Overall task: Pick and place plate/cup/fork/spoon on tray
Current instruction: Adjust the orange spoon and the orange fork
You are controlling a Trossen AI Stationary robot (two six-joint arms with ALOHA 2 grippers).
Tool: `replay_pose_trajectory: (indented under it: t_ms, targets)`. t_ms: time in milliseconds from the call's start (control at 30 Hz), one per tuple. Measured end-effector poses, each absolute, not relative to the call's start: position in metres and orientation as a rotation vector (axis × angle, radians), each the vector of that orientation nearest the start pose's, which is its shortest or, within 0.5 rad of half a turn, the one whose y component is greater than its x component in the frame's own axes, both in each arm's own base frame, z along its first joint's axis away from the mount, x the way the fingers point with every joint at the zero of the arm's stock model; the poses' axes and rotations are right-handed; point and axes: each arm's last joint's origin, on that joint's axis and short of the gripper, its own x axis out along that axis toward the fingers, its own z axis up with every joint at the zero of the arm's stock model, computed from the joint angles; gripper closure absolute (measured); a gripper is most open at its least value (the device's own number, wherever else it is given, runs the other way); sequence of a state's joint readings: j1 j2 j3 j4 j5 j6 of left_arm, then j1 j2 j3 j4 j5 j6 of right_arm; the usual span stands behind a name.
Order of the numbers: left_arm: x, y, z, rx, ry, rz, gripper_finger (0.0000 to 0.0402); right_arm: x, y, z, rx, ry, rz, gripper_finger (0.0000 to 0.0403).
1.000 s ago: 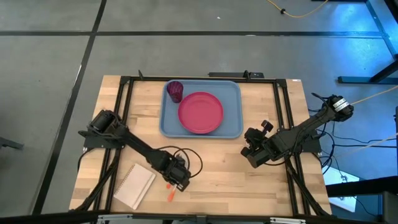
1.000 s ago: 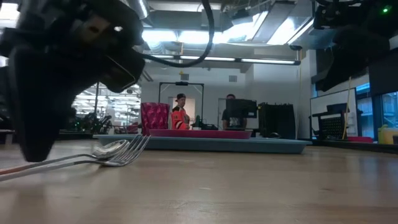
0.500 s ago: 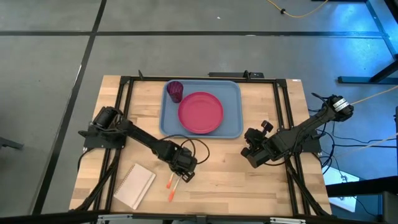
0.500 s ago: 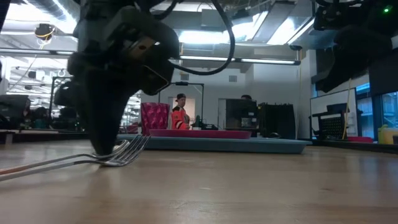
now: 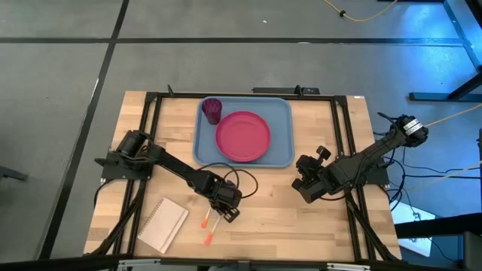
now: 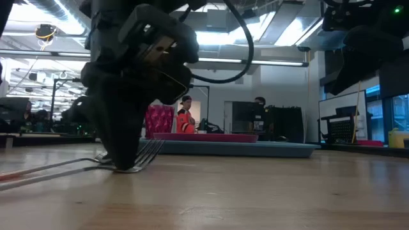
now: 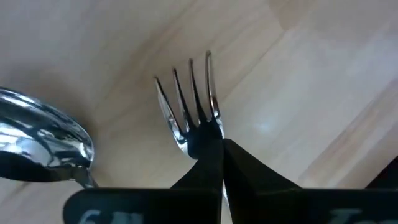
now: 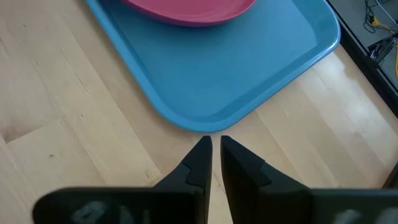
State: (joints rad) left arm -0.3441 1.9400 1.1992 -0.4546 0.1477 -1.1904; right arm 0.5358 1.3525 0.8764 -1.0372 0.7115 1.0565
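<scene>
The fork (image 7: 189, 99) and the spoon (image 7: 46, 146) lie side by side on the wooden table, near its front. Their orange handles (image 5: 206, 228) stick out toward the near edge. My left gripper (image 5: 226, 208) stands over their head ends, shut and pressing on the fork. In the low view my left gripper (image 6: 128, 156) hides the spoon's bowl. The pink-red plate (image 5: 242, 136) and the dark red cup (image 5: 212, 110) stand on the light blue tray (image 5: 282, 154) at the far middle. My right gripper (image 8: 214, 155) is shut and empty, just off the tray's near right corner (image 8: 205, 124). My left gripper presses on the fork's neck (image 7: 208, 132), just behind the tines, with its two shut fingertips. The fingers come from above, pointing down, and lie across the fork. The fork lies on the table, its tines (image 6: 150, 150) pointing toward the tray.
A white notebook (image 5: 163, 224) lies at the near left, beside the handles. People and equipment show in the room beyond the table (image 6: 185, 115). Bare wood lies between the cutlery and the tray.
My left gripper has gone from over the handles toward the table's right and far edges, to the fork's head end, and has come down onto it. The spoon lies where it was, but the fork has shifted slightly.
</scene>
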Motion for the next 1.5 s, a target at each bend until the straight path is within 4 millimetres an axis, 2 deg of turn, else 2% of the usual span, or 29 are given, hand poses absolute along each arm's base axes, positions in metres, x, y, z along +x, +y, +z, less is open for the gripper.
replay_pose_trajectory:
  t_ms: [500,833,967,1100,1233,1367,1500]
  targets:
    - [0.362,-0.093,0.139,-0.701,1.217,0.250,0.0401,0.193,0.093,0.213,0.043,0.960,-0.711,0.0364]
    - [0.381,-0.062,0.143,-0.505,1.069,0.110,0.0401,0.193,0.093,0.213,0.044,0.961,-0.711,0.0364]
    - [0.396,-0.057,0.156,-0.419,0.868,0.029,0.0401,0.193,0.093,0.213,0.045,0.961,-0.711,0.0364]
    - [0.403,-0.065,0.187,-0.371,0.769,-0.048,0.0401,0.193,0.093,0.212,0.054,0.965,-0.710,0.0364]
    - [0.390,-0.085,0.205,-0.314,0.966,-0.004,0.0401,0.193,0.093,0.212,0.063,0.974,-0.705,0.0364]
    - [0.367,-0.102,0.217,-0.252,1.198,0.184,0.0401,0.193,0.094,0.212,0.070,0.969,-0.702,0.0364]
    - [0.344,-0.114,0.217,-0.258,1.344,0.361,0.0401,0.195,0.095,0.212,0.087,0.958,-0.690,0.0364]
